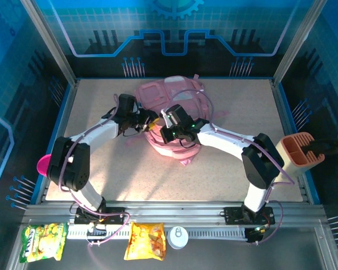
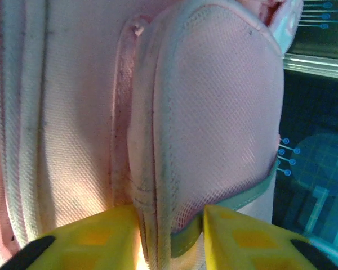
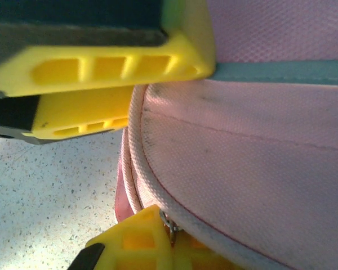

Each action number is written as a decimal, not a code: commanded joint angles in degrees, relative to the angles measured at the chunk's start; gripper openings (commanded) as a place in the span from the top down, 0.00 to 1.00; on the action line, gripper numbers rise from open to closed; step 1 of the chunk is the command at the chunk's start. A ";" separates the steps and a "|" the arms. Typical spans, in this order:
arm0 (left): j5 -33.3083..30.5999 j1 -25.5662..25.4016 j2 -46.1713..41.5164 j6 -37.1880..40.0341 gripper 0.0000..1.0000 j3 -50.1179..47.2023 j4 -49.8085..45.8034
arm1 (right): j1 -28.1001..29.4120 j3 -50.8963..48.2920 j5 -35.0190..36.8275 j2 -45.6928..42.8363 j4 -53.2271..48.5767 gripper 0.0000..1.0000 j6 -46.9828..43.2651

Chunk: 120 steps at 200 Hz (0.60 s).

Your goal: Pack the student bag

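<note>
You are seeing the pink bag (image 1: 168, 93) lying crumpled at the middle of the table (image 1: 225, 169), slightly toward the far side. Your left claw (image 2: 172, 236) is grasping a padded mesh fold of the bag, a yellow finger (image 2: 90, 239) pressing on each side. Your right claw (image 3: 169, 84) is sitting clenched, its tips touching the bag's piped seam beside a zipper pull; you cannot tell whether fabric is caught there. Both claws are working close together at the bag.

Bright overhead light, blurred wrist close-ups
</note>
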 commanded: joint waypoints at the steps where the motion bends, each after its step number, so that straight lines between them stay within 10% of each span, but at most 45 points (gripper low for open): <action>1: 0.96 -0.44 1.59 0.07 0.82 1.91 0.40 | 0.80 1.00 1.07 -0.90 1.39 0.99 -0.70; 33: -0.29 0.64 1.59 1.38 1.00 2.76 -0.73 | -1.86 -4.73 6.39 -4.85 0.24 0.97 -0.58; 120: -0.53 4.57 1.11 6.64 1.00 3.66 -6.26 | -10.98 -7.69 9.46 -7.78 -3.55 0.99 0.27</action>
